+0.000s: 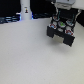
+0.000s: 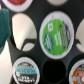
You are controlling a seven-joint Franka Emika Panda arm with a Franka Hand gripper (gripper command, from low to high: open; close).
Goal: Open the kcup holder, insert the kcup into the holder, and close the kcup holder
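Pods fill the wrist view: the kcup (image 2: 56, 33), green-and-white foil lid facing the camera, sits in a round pocket of the kcup holder (image 2: 50, 67), with other lidded pods just beside it and at least one empty dark pocket close by. Judged from its look, the pod is light, with a thin, dentable plastic wall and a puncturable foil lid; the stiff rim under the lid seems the safest place to pinch, gently. A teal finger (image 2: 4, 25) shows at one edge, but whether the jaws are released or clenched cannot be told. In the exterior view the gripper (image 1: 62, 12) hangs directly above the holder, which stands near the table's (image 1: 30, 60) far edge, toward that view's right. The robot arm's white base stands well apart at the far edge.
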